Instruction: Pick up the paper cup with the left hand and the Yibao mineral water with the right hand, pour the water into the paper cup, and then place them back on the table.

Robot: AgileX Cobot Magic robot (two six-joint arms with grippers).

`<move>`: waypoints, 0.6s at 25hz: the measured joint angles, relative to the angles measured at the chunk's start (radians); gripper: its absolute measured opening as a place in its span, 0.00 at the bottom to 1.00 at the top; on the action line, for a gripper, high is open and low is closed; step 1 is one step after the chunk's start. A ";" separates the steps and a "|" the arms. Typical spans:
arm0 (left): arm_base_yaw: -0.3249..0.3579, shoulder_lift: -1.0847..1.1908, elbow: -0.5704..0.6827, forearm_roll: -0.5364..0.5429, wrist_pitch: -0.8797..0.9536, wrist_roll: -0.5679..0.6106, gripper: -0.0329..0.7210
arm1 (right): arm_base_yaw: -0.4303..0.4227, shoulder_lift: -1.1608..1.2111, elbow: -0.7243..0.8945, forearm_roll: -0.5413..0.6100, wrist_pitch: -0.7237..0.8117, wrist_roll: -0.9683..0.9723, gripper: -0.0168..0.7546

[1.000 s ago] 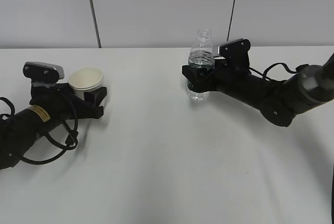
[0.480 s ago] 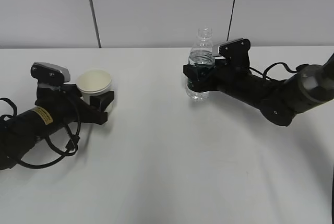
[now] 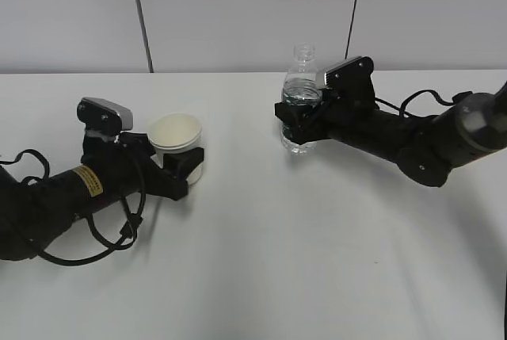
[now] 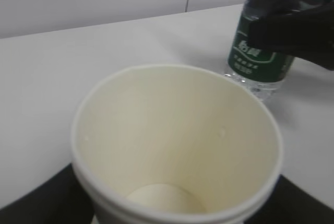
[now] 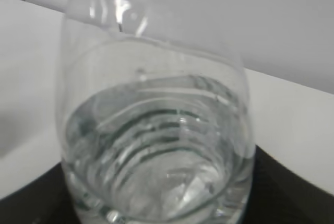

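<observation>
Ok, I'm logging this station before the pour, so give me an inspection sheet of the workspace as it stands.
Surface: white table, bare apart from the job's things.
Job's things: paper cup empty inside; Yibao mineral water upright, uncapped, partly full.
Clutter: nothing seen.
Grippers: left hand closed around the cup; right hand closed around the bottle's label band.
Cables: black loops beside the left arm; one along the right arm.
Surroundings: grey wall panels behind.

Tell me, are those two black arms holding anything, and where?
Left hand holds the paper cup around its lower body; right hand holds the water bottle around its labelled middle.
</observation>
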 joint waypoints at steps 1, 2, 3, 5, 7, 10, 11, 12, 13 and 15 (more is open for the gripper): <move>-0.011 0.000 -0.001 0.003 0.000 -0.001 0.66 | 0.000 0.000 0.000 0.000 0.000 0.000 0.67; -0.021 0.000 -0.002 0.006 0.001 -0.001 0.66 | 0.000 -0.009 0.000 -0.018 0.018 -0.001 0.66; -0.030 0.000 -0.003 0.007 0.001 -0.001 0.66 | 0.000 -0.009 0.000 -0.018 0.018 -0.001 0.66; -0.044 0.000 -0.004 0.008 0.001 -0.001 0.66 | 0.000 -0.018 0.000 -0.043 0.038 -0.002 0.66; -0.055 0.000 -0.005 0.008 0.001 -0.003 0.66 | 0.000 -0.025 0.000 -0.063 0.045 -0.002 0.66; -0.070 0.000 -0.005 0.009 0.001 -0.011 0.66 | 0.000 -0.044 0.000 -0.133 0.076 -0.002 0.66; -0.075 0.000 -0.005 0.009 0.001 -0.014 0.66 | 0.000 -0.051 0.000 -0.148 0.090 -0.004 0.66; -0.079 0.000 -0.005 0.009 0.001 -0.016 0.66 | 0.000 -0.059 0.002 -0.163 0.100 -0.004 0.66; -0.084 0.000 -0.005 0.009 0.001 -0.019 0.66 | 0.000 -0.066 0.002 -0.170 0.109 -0.008 0.66; -0.096 0.000 -0.005 0.010 0.001 -0.020 0.66 | 0.000 -0.079 0.004 -0.189 0.127 -0.031 0.66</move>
